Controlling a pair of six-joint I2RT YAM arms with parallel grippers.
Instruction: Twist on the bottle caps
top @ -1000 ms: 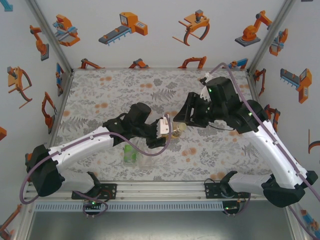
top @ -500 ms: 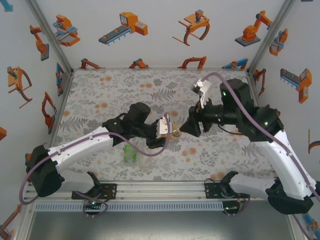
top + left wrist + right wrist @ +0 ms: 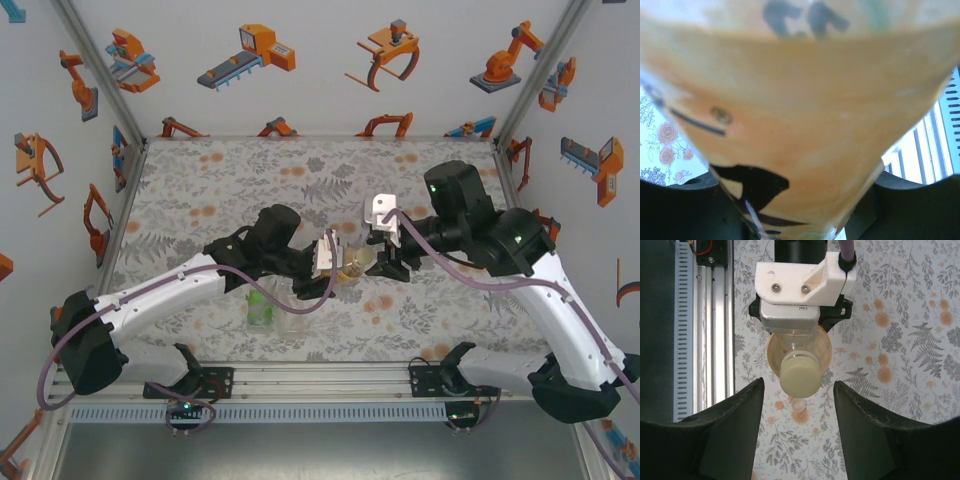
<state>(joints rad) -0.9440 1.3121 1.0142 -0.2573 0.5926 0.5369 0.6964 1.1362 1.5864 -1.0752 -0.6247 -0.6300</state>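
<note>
My left gripper (image 3: 335, 262) is shut on the amber bottle (image 3: 350, 266), holding it on its side above the table with the neck toward the right arm. In the left wrist view, that bottle (image 3: 805, 110) with its yellow label and dark characters sits between the left gripper (image 3: 795, 202) fingers. A yellowish cap (image 3: 800, 376) sits on the bottle's neck. My right gripper (image 3: 799, 387) is open, and its fingers (image 3: 735, 415) flank the cap without touching it. The short green bottle (image 3: 260, 308) and the clear bottle (image 3: 295, 322) stand by the left arm.
A small pale cap (image 3: 800, 404) lies on the flowered tabletop (image 3: 200, 190) under the held bottle. The metal rail (image 3: 320, 385) with the arm bases runs along the near edge. Printed walls close in the table on three sides.
The right arm has moved its hand toward the near edge and rolled its wrist, bringing its open fingers up around the capped neck. The left arm and its bottle have stayed put.
</note>
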